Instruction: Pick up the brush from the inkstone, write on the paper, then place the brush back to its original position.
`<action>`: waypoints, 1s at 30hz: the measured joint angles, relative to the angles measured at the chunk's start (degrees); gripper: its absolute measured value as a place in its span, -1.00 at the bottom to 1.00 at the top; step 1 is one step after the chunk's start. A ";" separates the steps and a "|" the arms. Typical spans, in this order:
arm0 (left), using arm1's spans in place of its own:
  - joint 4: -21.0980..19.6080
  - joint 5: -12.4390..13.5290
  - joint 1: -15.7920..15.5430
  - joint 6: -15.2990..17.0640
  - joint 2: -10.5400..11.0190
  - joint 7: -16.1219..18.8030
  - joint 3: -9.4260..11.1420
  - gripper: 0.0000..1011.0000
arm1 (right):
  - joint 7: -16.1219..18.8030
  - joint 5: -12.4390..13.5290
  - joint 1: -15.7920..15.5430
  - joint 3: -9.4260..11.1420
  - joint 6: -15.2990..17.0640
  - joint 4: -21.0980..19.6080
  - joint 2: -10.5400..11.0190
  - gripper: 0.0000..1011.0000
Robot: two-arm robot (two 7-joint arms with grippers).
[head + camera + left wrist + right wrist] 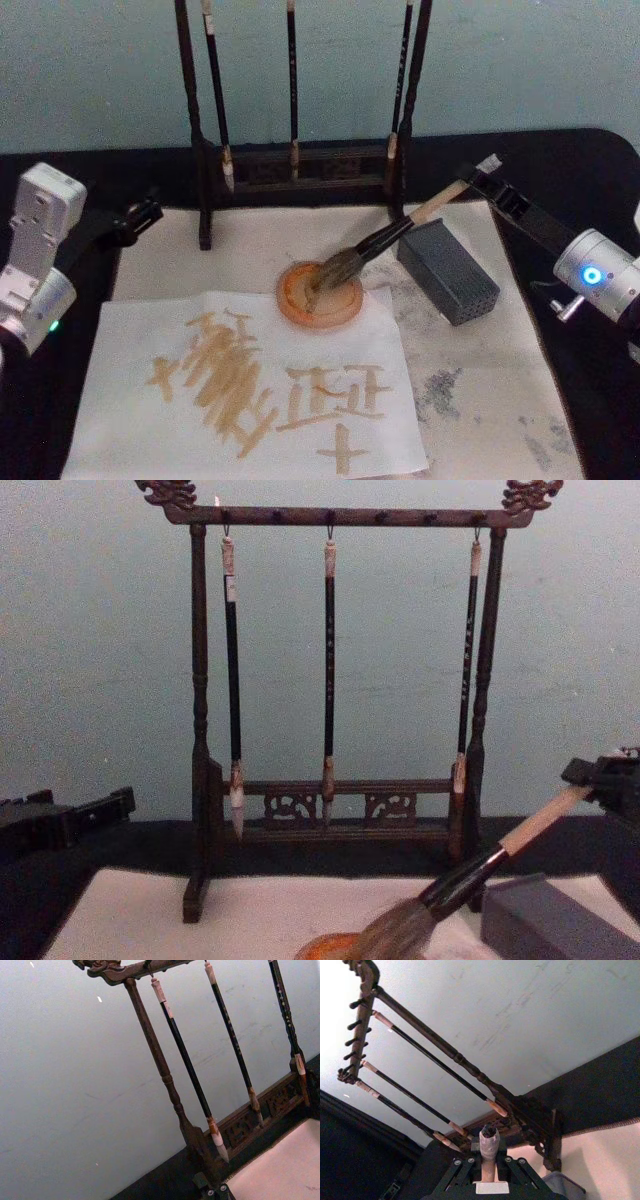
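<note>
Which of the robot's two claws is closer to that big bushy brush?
The right. The right gripper is clamped on the upper end of the brush, whose bristles rest in the inkstone. The left gripper sits apart at the paper's far left edge.

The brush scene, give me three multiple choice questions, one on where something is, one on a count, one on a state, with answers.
1. Where do the brush bristles rest?
A. on the orange dish
B. on the grey block
C. on the stand

2. How many slim brushes hang on the stand?
A. two
B. three
C. five

3. What state is the paper in?
A. blank
B. marked with tan strokes
C. folded

Answers: 1 A, the head view shows the bristles lying in the dish. 2 B, the chest view shows three hanging. 3 B, tan characters cover it. The right claw is at the brush's handle end; the left claw sits at the table's left.
</note>
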 joint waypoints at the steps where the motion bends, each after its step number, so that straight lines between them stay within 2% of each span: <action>1: 0.00 0.01 0.00 0.00 0.00 0.00 0.00 0.98 | 0.01 0.12 0.04 -0.03 0.00 0.16 0.00 -0.68; 21: 0.00 0.00 0.00 0.00 0.00 0.00 0.00 0.98 | -0.22 2.58 0.22 -0.60 0.06 2.06 0.09 -0.68; 30: 0.00 0.00 0.00 0.00 0.00 0.00 0.00 0.98 | -0.51 4.52 0.43 -0.94 0.73 3.29 -0.25 -0.68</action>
